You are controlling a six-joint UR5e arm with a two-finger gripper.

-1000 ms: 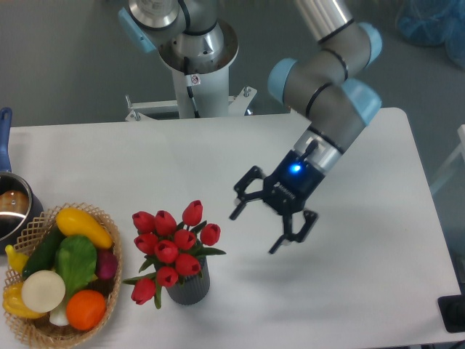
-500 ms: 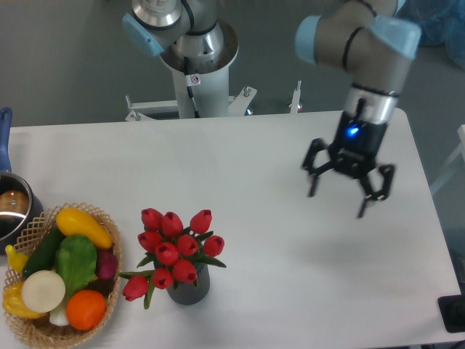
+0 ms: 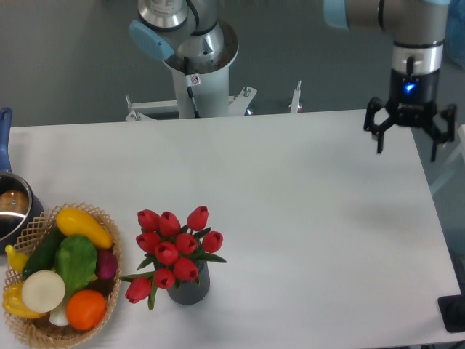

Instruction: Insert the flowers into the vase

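Now the end effector (image 3: 407, 137) sits at the far right edge of the desk (image 3: 305, 218), up near the back corner, fingers spread apart and pointing down, holding nothing. Compared with half a second ago it has moved right and toward the back, away from mid-desk; a second ago it was just right of the flowers, so it has been backing off the whole time. Blue status light on the wrist is on in all three frames. Flowers (image 3: 173, 247) are in the vase (image 3: 189, 283), near the front left of the desk, just right of the wicker basket (image 3: 36, 327). Bunch has barely shifted since the earlier frames: the buds sit in nearly the same cluster, slight settling only. Long axis of the bunch runs roughly upright out of the vase mouth, buds up toward the camera and fanning left; one bud droops off low to the left past the rim, with a leaf beside it. Vase stands upright, ribbed side visible below the leaves, mouth hidden by the stems. Basket with fruit and vegetables and the steel pot (image 3: 13, 211) at the left edge have not moved. End effector and flowers are well apart.
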